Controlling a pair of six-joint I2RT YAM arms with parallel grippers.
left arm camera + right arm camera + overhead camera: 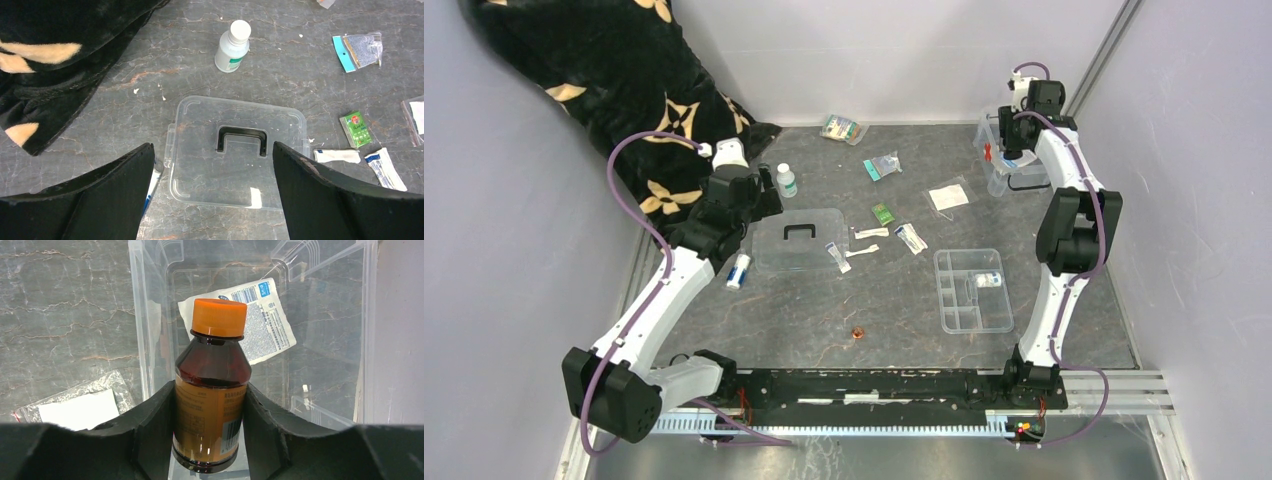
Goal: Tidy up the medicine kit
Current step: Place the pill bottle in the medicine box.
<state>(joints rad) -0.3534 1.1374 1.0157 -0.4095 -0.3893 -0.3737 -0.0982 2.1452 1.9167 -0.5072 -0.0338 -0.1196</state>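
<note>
The medicine kit's clear box (994,135) stands at the far right of the table, and its wall (145,315) fills the right wrist view. A white printed sachet (265,320) lies inside it. My right gripper (210,410) has its fingers around a brown bottle with an orange cap (212,390), held upright over the box's interior. The kit's flat clear lid (802,238) with a black handle (241,140) lies apart on the table at centre left. My left gripper (212,165) hovers over the lid's near edge, open wide with nothing between its fingers.
A white bottle (233,46) stands behind the lid. A black patterned blanket (604,90) covers the back left corner. A blue-white tube (739,270) lies left of the lid. A divided clear tray (972,290) sits at the right, with sachets, a green packet (355,129) and bags scattered mid-table.
</note>
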